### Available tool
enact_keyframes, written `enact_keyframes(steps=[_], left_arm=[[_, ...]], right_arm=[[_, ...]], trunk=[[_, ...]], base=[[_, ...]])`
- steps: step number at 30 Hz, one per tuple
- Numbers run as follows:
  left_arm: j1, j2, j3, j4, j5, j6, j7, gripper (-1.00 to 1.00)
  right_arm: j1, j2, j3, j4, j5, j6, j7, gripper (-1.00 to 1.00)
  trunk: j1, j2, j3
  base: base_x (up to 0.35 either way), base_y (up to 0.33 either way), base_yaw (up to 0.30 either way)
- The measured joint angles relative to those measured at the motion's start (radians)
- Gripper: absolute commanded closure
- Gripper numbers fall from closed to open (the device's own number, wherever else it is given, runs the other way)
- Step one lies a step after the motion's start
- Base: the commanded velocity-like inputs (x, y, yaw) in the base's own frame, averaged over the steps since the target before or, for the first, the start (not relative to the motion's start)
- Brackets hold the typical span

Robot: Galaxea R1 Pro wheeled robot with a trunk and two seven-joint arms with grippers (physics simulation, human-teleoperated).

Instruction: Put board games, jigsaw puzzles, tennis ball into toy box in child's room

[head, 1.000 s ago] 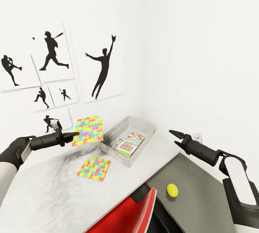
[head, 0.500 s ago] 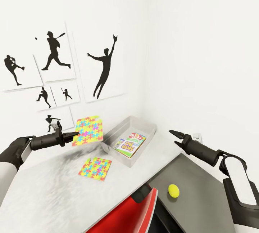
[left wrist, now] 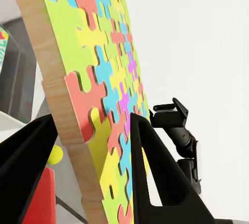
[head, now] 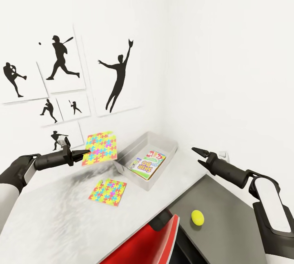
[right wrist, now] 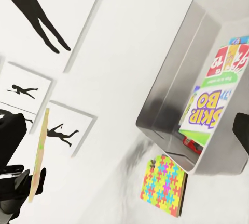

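My left gripper [head: 85,152] is shut on the edge of one jigsaw puzzle [head: 100,146], holding it tilted up in the air left of the toy box [head: 162,138]. In the left wrist view that puzzle [left wrist: 96,63] sits clamped between the black fingers [left wrist: 148,156]. The second jigsaw puzzle [head: 108,191] lies flat on the pale table [head: 53,219]. Board games [head: 147,164] lie inside the toy box. The tennis ball [head: 197,217] rests on the dark grey section. My right gripper [head: 197,153] hangs open and empty right of the toy box. The bed is out of view.
A red chair [head: 152,242] stands against the table's near edge, left of the ball. Baseball silhouette pictures [head: 118,74] hang on the white wall behind the table. The room's corner lies just behind the toy box [right wrist: 171,94].
The head view has shifted very slightly. Both arms, the held puzzle and the things on the table keep their places.
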Motion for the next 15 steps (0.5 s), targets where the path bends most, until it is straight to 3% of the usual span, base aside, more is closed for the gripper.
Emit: enact_keyframes(steps=[15], left_arm=[[0.0, 0.0, 0.0, 0.0, 0.0, -0.004, -0.001, 1.0]], right_arm=[[0.0, 0.0, 0.002, 0.0, 0.0, 0.0, 0.0, -1.0]], trunk=[[0.0, 0.0, 0.0]], base=[[0.014, 0.0, 0.0]])
